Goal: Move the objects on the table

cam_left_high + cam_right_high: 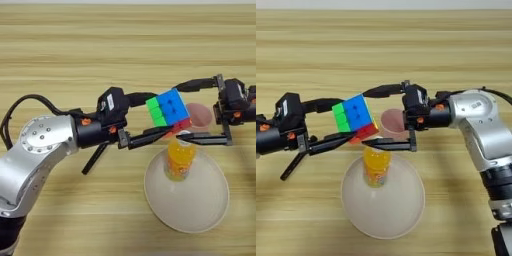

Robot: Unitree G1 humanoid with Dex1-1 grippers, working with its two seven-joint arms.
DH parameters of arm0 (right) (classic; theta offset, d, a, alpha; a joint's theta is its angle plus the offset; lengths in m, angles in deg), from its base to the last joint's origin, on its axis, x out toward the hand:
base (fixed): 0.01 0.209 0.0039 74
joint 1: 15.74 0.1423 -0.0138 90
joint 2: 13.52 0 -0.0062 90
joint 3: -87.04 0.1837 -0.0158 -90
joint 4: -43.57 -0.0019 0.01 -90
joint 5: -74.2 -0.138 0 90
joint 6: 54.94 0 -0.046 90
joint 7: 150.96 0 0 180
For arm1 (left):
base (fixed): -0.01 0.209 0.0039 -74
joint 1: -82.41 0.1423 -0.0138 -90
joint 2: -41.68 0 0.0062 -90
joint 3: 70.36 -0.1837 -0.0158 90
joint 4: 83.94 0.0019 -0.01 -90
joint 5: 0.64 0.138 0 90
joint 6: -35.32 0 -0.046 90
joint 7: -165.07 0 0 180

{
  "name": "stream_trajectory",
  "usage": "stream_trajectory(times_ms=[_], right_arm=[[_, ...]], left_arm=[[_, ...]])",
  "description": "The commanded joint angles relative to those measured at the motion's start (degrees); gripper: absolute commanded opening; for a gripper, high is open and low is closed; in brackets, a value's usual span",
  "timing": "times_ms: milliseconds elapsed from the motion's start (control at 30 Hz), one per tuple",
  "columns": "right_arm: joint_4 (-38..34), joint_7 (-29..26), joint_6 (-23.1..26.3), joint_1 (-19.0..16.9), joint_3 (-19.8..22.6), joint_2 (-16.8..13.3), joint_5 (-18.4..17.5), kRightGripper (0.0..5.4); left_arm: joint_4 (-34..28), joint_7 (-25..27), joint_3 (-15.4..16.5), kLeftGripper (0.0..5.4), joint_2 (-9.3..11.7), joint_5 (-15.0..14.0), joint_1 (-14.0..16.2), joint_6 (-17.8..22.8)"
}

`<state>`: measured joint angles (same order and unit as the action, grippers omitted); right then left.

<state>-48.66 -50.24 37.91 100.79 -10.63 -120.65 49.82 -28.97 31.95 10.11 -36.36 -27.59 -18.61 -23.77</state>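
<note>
I am holding the puzzle cube [169, 112] in my left pincer [159, 114], its two black fingers pinching the cube from above and below, the upper finger [141, 97] reaching to the green side and the lower one [147, 138] running under the red bottom row. The cube is hanging tilted in the air, blue face toward the camera, green face to my left, above the far-left rim of the cream plate [188, 194].

My right pincer [387, 116] is reaching in from the right with its fingers spread wide: one finger [385, 90] is pointing past the top of the cube, the other [390, 145] is lying level just over the white cap of the orange juice bottle [376, 165]. Nothing is gripped between them. The bottle is standing upright on the far-left part of the plate, its cap partly hidden behind that lower finger and the cube's red corner.

A small round pink thing [393, 120] is sitting just beyond the plate, between my right fingers as seen from above; I cannot tell what it is.

The table [90, 45] is filling the whole view, light-brown wood grain with horizontal plank lines, and its far stretch is lying bare. Nothing of the room beyond is showing except a thin pale strip at the top edge.
</note>
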Motion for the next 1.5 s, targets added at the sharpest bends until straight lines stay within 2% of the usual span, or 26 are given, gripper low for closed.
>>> stream_trajectory(times_ms=[33, 300, 800, 900, 1500], right_arm=[[-0.07, -0.53, -1.39, 2.80, -0.64, -1.22, 2.02, 5.40], [-1.15, -1.00, -1.33, 2.72, -1.47, -1.12, 2.37, 5.40], [-2.96, -1.20, 0.04, 1.73, -2.64, -1.36, 2.10, 3.79], [-2.93, -1.13, 0.11, 1.71, -2.79, -1.41, 2.21, 3.60], [-2.47, -1.43, -0.21, 0.95, -3.55, -2.24, 3.15, 3.44]], left_arm=[[-1.42, 0.15, -0.87, 3.27, 0.93, -1.12, -1.20, 0.96], [-1.60, -0.54, -1.98, 3.27, 0.87, -1.28, -1.61, 1.44], [-0.61, -1.59, -2.78, 3.27, 0.64, -0.46, -2.20, 0.35], [-0.52, -1.61, -2.95, 3.27, 0.72, -0.17, -2.16, 0.05], [-0.85, -1.75, -3.09, 3.27, 0.51, 1.32, -2.22, -1.94]])
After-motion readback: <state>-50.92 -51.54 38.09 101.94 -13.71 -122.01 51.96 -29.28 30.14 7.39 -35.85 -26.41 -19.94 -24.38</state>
